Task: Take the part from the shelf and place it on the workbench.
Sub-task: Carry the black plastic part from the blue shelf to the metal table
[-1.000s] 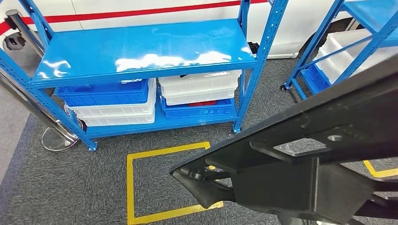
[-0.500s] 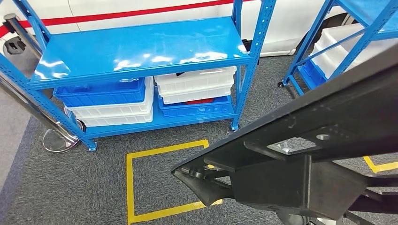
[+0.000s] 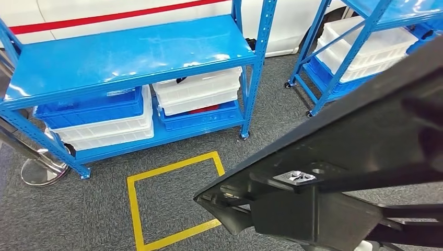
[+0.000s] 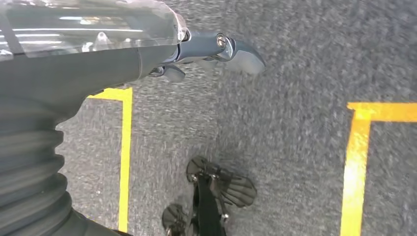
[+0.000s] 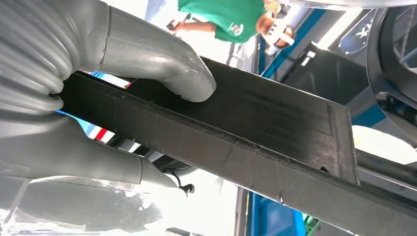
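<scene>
Clamped in the right hand (image 5: 93, 98), thumb over its flat face, the long black ribbed plastic part (image 5: 255, 132) runs lengthwise away from the palm; the left hand (image 4: 196, 51) hangs empty, fingers loosely apart, over grey carpet (image 4: 295, 59).

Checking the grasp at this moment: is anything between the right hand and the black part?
Nothing visible. In the right wrist view the right hand grips the long black plastic part directly, grey thumb pressed on its flat face. No workbench is visible here.
</scene>
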